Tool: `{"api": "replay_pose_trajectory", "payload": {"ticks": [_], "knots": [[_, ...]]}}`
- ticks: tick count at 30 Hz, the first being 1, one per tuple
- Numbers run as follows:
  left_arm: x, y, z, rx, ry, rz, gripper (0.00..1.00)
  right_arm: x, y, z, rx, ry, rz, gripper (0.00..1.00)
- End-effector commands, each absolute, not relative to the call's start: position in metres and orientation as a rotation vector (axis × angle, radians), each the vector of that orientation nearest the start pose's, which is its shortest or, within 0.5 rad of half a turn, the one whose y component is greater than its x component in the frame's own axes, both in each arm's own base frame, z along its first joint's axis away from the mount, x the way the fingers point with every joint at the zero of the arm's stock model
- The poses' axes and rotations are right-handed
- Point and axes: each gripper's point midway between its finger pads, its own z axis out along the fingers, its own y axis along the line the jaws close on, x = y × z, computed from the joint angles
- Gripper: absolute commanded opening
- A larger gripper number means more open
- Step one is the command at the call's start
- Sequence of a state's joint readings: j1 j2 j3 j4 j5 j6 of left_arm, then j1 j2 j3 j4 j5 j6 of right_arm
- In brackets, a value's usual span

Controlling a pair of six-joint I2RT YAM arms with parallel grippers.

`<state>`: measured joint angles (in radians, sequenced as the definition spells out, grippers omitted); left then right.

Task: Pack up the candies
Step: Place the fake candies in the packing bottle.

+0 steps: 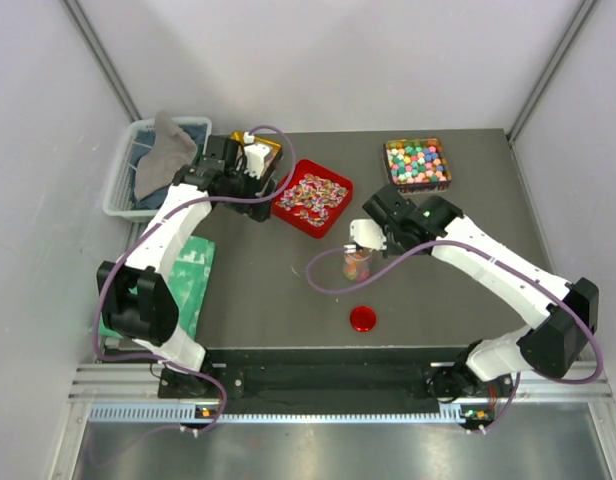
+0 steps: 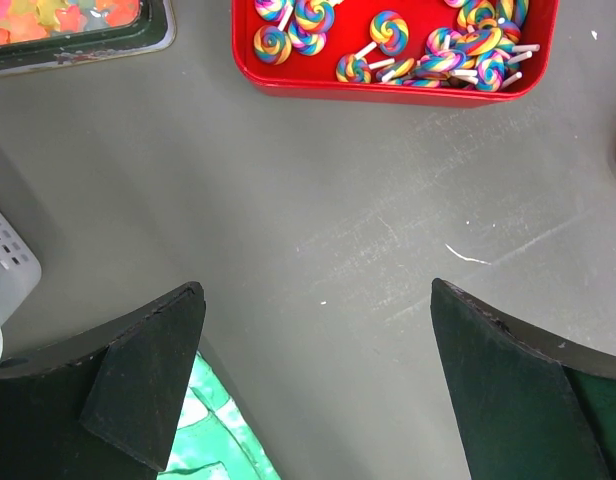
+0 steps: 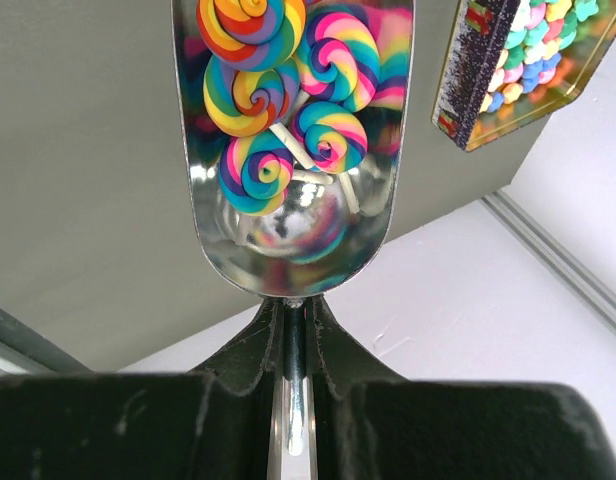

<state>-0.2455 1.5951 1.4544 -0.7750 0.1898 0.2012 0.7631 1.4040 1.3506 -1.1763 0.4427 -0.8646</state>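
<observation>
**Scoop transfer under way: the right arm is carrying a load from the red tray to the container.**

Left of the red tray, the left gripper is hovering over bare counter, its jaws spread wide and gripping nothing. It is apparently parked clear of the work. Swirl candies are lying loose in the red tray, and several are riding in the metal scoop. Right of the tray and nearer the arm bases, the right gripper is clamping its jaws tight on the scoop's handle. It is poising the scoop over a small clear container, judged ready for tipping. The red lid is lying nearer still, leaving the mouth open. Farther right, pastel balls are waiting in their own tray.
</observation>
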Motion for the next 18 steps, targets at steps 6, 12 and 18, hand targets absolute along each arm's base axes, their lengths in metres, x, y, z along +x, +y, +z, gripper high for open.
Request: {"api": "replay_pose_trajectory", "payload": {"ticks": [6,12,18], "knots": [[0.3806,-0.1220,0.2011,0.617,2.325,-0.267,0.99,0.2730,0.1247,0.2219,-1.940,1.899,-0.708,0.00],[0.3798,-0.1221,0.2008,0.620,2.324,-0.268,0.99,0.2763,0.1277,0.2216,-1.950,1.887,-0.731,0.00],[0.3782,-0.1228,0.2007,0.620,2.322,-0.276,0.99,0.2784,0.1305,0.2229,-1.964,1.868,-0.757,0.00]]}}
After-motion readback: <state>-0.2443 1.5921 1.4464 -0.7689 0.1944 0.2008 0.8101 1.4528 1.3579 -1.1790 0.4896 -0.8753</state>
